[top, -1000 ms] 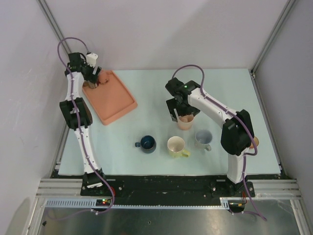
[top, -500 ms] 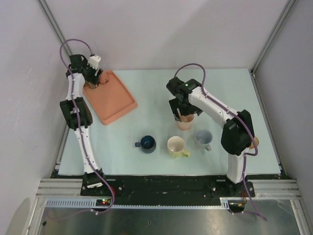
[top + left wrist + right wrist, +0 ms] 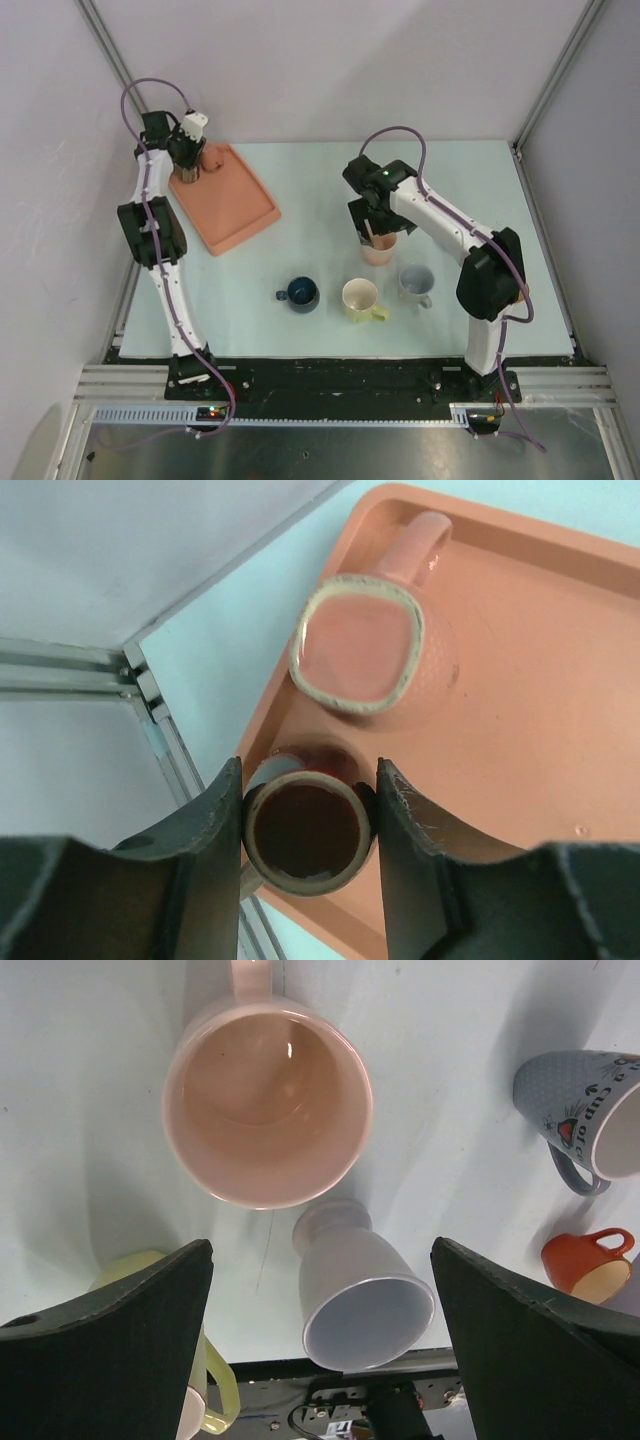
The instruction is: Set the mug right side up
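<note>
My left gripper (image 3: 310, 772) is at the far-left corner of the orange tray (image 3: 520, 710), shut on a brown mug (image 3: 305, 832) whose dark opening faces the wrist camera. Both fingers (image 3: 215, 825) press its sides. In the top view the left gripper (image 3: 190, 160) hides part of that mug. A pink square-based mug (image 3: 362, 645) stands upside down beside it on the tray. My right gripper (image 3: 320, 1260) is wide open and empty above an upright pink mug (image 3: 266, 1100), which stands mid-table in the top view (image 3: 379, 250).
In front of the pink mug stand a grey mug (image 3: 415, 283), a yellow mug (image 3: 360, 298) and a dark blue mug (image 3: 300, 293). The right wrist view also shows a patterned blue-grey mug (image 3: 590, 1110) and a small orange mug (image 3: 590, 1260). The tray (image 3: 230, 205) lies at the back left.
The left wrist has turned and shifted slightly to the right over the tray corner. The right gripper has moved a little right above the pink mug.
</note>
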